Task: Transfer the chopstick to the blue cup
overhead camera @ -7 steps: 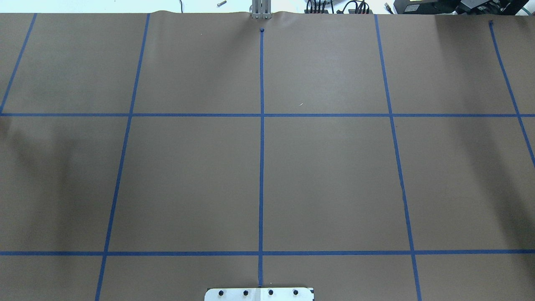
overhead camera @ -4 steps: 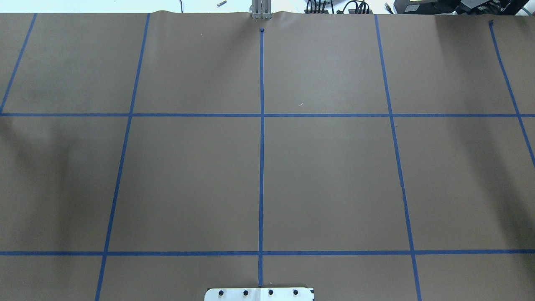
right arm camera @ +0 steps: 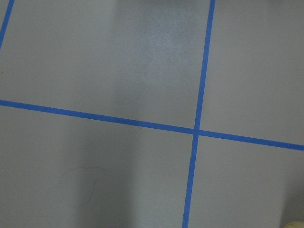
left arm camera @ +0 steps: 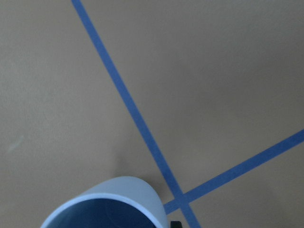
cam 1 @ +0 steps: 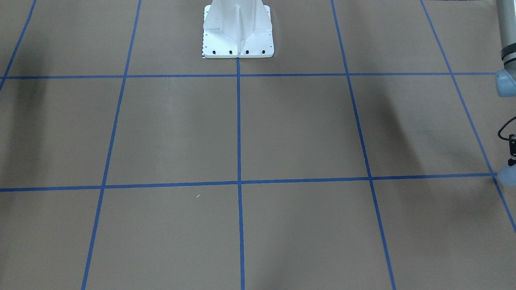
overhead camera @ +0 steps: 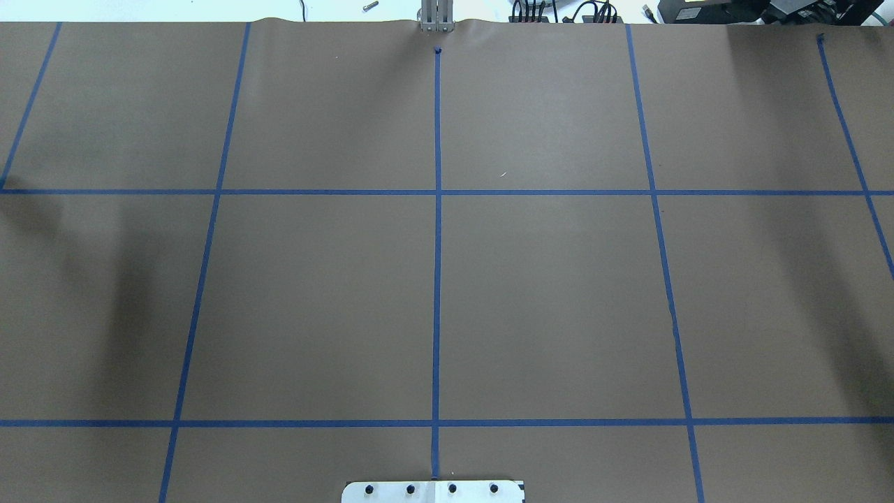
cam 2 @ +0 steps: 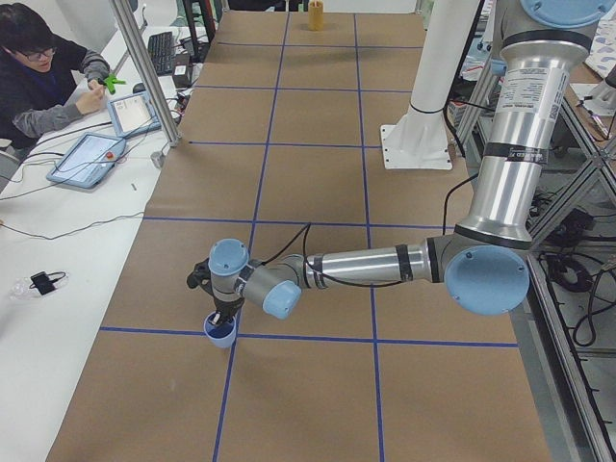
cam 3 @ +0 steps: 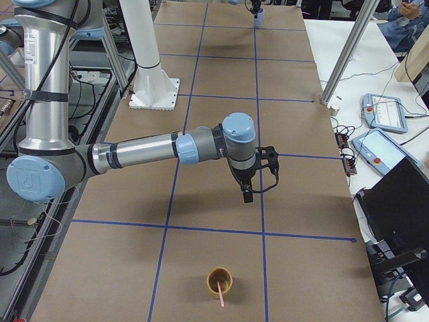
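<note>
The blue cup (cam 2: 220, 333) stands upright on the brown paper by a tape crossing, near the table's left end. Its rim fills the bottom of the left wrist view (left arm camera: 114, 199), and it shows at the front-facing view's right edge (cam 1: 507, 175). My left gripper (cam 2: 223, 310) is at its rim; I cannot tell whether it is open or shut. A pink chopstick (cam 3: 219, 293) leans in an orange-brown cup (cam 3: 219, 280) near the table's right end. My right gripper (cam 3: 247, 194) hangs above the paper, some way short of that cup; I cannot tell whether it is open or shut.
Blue tape lines (overhead camera: 437, 279) divide the brown paper into squares. The white robot pedestal (cam 1: 238, 28) stands at the near middle edge. An operator (cam 2: 38, 77) sits with tablets (cam 2: 89, 159) along the far side, beside metal posts (cam 2: 144, 77).
No arm or object shows in the overhead view. The dark shadow on its left side has shifted to the right, further onto the paper.
</note>
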### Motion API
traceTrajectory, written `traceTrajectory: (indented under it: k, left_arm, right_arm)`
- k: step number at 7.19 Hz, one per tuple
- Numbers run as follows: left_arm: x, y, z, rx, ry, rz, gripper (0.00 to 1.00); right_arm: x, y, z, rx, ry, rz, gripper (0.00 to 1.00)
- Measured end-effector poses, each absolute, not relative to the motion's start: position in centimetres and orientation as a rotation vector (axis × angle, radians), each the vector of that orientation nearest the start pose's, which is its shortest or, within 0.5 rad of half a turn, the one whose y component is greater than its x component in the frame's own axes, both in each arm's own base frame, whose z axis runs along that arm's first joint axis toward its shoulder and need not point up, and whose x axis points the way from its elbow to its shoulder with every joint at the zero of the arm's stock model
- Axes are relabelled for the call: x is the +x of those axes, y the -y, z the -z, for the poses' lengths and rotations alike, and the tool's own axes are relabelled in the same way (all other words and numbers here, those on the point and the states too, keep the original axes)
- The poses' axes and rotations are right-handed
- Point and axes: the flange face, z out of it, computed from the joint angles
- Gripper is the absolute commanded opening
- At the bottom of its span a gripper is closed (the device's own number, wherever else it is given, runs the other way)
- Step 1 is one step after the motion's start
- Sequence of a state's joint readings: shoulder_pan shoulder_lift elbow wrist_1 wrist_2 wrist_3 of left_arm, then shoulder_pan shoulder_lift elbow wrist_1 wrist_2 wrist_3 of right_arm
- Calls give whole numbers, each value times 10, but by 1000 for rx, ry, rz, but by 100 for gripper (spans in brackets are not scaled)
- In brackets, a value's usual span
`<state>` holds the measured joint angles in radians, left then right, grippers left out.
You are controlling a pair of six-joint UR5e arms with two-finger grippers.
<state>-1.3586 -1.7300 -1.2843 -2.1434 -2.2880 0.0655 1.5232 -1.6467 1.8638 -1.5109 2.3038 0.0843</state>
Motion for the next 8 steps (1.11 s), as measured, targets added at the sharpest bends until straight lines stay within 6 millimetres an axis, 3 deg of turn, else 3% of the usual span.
traceTrajectory:
  k: [2, 3, 5, 7, 8]
  left_arm:
    - [56, 585, -562, 364, -801, -342, 0]
    - [78, 580, -515, 347, -835, -269, 0]
    - [157, 561, -440, 291, -888, -140, 0]
    - [256, 553, -365, 217, -915, -21, 0]
    - [307, 548, -317, 172, -891, 30, 0]
  right_arm:
    - [44, 469, -546, 215, 744, 67, 100]
    - [44, 469, -546, 215, 745, 67, 100]
    - [44, 469, -546, 215, 746, 65, 100]
    - [44, 469, -546, 215, 746, 65, 100]
    - [44, 469, -546, 214, 746, 65, 100]
